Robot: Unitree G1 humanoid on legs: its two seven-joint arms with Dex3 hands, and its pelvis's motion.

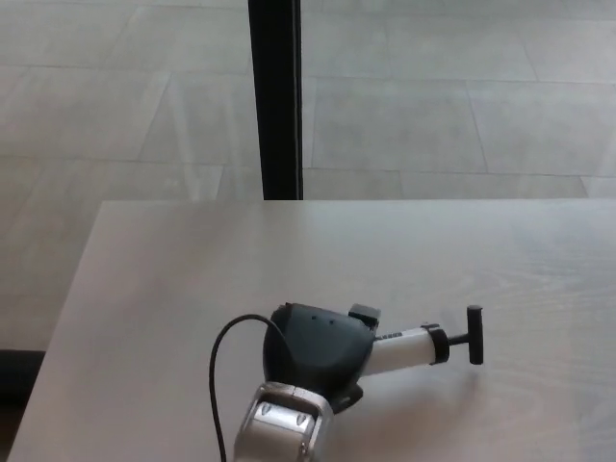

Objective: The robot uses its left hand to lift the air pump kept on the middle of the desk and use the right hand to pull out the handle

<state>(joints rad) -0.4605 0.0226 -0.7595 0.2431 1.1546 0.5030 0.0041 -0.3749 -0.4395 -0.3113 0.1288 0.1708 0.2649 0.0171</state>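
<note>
The left hand (318, 356) is clasped around the air pump (404, 348), whose long axis runs rightward to the handle (474, 334); the right hand is out of view.

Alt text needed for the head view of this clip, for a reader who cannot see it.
The robot's black left hand grips the white air pump above a pale wooden desk, its black T-handle pointing right. A black cable loops left; the right hand is out of view.

No legible text or labels anywhere.
</note>
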